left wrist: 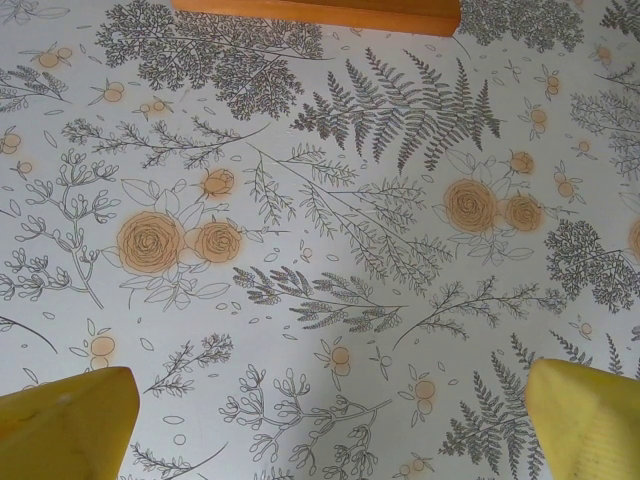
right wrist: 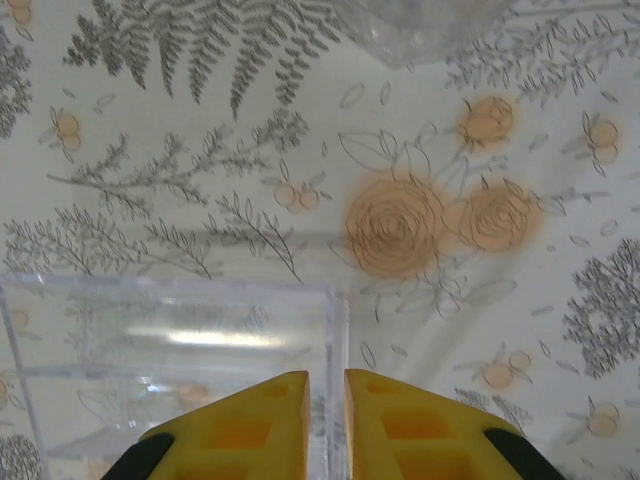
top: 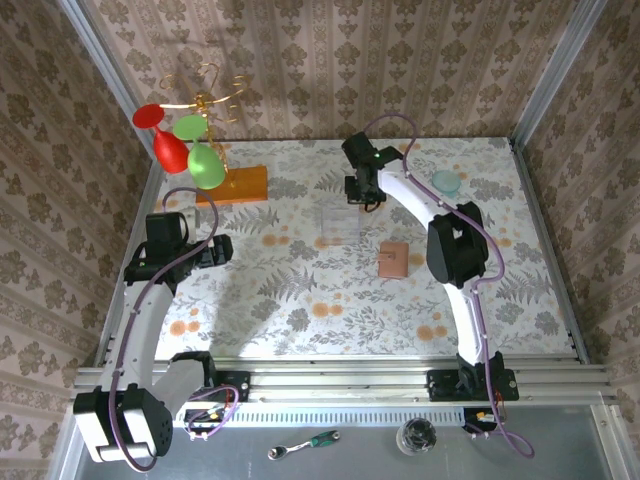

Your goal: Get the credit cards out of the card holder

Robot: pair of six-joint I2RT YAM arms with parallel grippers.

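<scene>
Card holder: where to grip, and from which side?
Its two long edges, from straight above. The card holder seems to lie flat and closed on the table, free on all sides, so only its edges offer a pinch.

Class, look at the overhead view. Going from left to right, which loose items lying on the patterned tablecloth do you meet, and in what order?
orange wooden slab → clear plastic box → card holder → pale teal round object

White arm links [top: 137,325], black joint housings [top: 455,250], purple cables [top: 483,330], yellow fingers [right wrist: 240,430]
</scene>
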